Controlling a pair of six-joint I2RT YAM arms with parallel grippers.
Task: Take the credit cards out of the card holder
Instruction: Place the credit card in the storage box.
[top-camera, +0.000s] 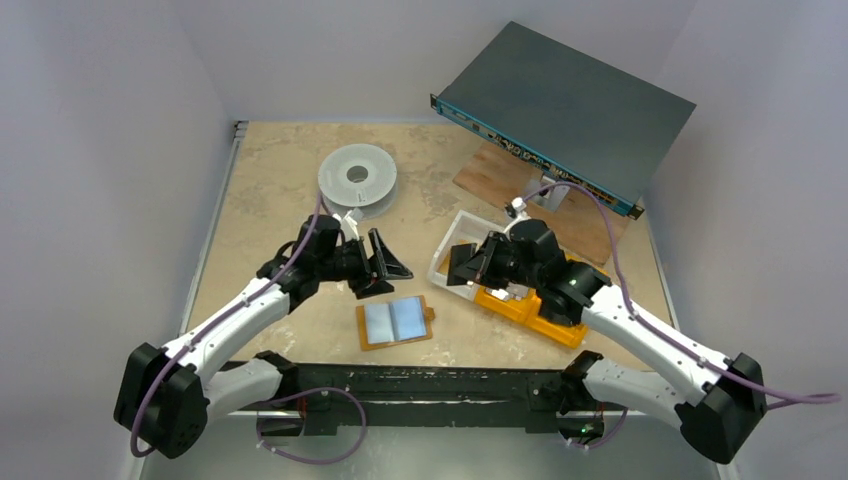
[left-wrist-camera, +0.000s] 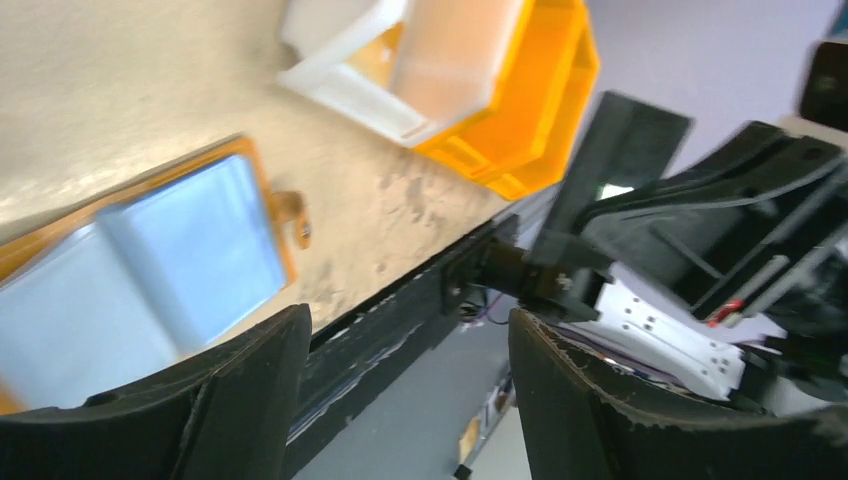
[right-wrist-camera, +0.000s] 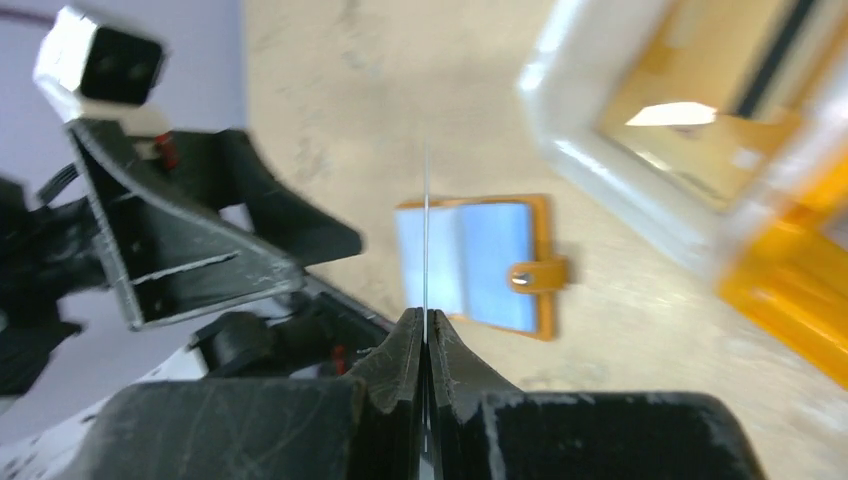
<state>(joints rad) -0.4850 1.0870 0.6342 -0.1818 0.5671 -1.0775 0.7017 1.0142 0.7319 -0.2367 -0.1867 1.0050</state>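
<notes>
The card holder (top-camera: 395, 322) lies open and flat on the table near the front edge, orange-rimmed with pale blue pockets and a strap tab (right-wrist-camera: 535, 273) on its right side. It also shows in the left wrist view (left-wrist-camera: 150, 260) and the right wrist view (right-wrist-camera: 480, 260). My right gripper (right-wrist-camera: 427, 320) is shut on a thin card (right-wrist-camera: 427, 225), seen edge-on, and holds it above the table to the right of the holder (top-camera: 462, 265). My left gripper (top-camera: 385, 265) is open and empty, above and behind the holder, its jaws wide apart (left-wrist-camera: 410, 390).
A clear white bin (top-camera: 455, 240) and an orange bin (top-camera: 530, 310) sit under my right arm. A grey filament spool (top-camera: 357, 178) stands at the back. A dark metal box (top-camera: 565, 105) rests tilted on a wooden board (top-camera: 500, 170) at the back right.
</notes>
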